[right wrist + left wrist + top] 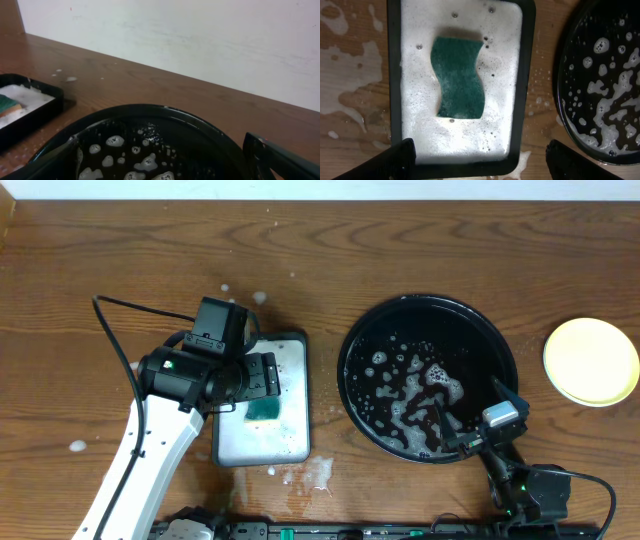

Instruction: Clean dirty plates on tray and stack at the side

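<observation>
The round black tray (352, 340) stands right of centre and holds only soap foam and water; no plate lies on it. It also shows in the left wrist view (561, 75) and the right wrist view (150, 108). A yellow plate (590, 362) lies on the table at the far right. The pale mint-white plates do not show separately. My left gripper (262, 376) (480, 152) is open and empty above the middle of the white tray. My right gripper (470, 412) (160, 160) is open and empty over the black tray's near right rim.
The rectangular white tray with a dark rim (290, 352) (527, 75) (35, 112) is full of foam and holds a green sponge (264, 410) (460, 77) (7, 104). Foam splashes (318, 472) lie on the wooden table near it.
</observation>
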### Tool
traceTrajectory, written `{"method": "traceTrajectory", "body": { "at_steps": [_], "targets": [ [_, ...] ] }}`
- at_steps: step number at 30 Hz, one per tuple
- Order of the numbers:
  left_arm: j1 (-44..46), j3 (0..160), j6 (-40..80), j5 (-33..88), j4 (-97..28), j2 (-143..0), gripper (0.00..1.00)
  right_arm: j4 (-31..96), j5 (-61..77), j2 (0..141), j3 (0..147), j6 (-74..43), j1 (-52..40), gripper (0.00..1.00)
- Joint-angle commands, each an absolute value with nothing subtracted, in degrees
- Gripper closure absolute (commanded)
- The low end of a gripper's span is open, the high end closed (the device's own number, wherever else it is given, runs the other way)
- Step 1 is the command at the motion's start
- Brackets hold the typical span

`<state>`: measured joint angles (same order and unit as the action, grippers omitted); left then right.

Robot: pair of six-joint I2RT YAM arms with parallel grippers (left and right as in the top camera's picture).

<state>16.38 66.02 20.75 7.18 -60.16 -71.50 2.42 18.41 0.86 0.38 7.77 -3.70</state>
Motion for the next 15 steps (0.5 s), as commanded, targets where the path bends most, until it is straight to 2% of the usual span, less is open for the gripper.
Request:
{"method": "traceTrajectory", "body": {
  "at_steps": [1, 6, 10, 15],
  "targets": [
    [16.29, 66.59, 20.36, 7.05, -60.40, -71.48, 0.16, 2.74, 18.68, 0.75, 0.32, 7.33, -3.40, 0.01],
    [16.29, 65.08, 15.88, -1.78, -55.35, -66.11, 0.16, 2.74, 18.68, 0.75, 0.32, 7.33, -3.40, 0.01],
    [14.79, 55.59, 9.54, -2.50, -35.62, -55.27, 0.16, 2.74, 18.68, 0.75, 0.32, 7.33, -3.40, 0.01],
    [8.01, 38.92, 9.45, 0.82, -17.02, -41.15, 0.16, 2.74, 18.68, 0.75, 0.32, 7.33, -3.40, 0.01]
  ]
}}
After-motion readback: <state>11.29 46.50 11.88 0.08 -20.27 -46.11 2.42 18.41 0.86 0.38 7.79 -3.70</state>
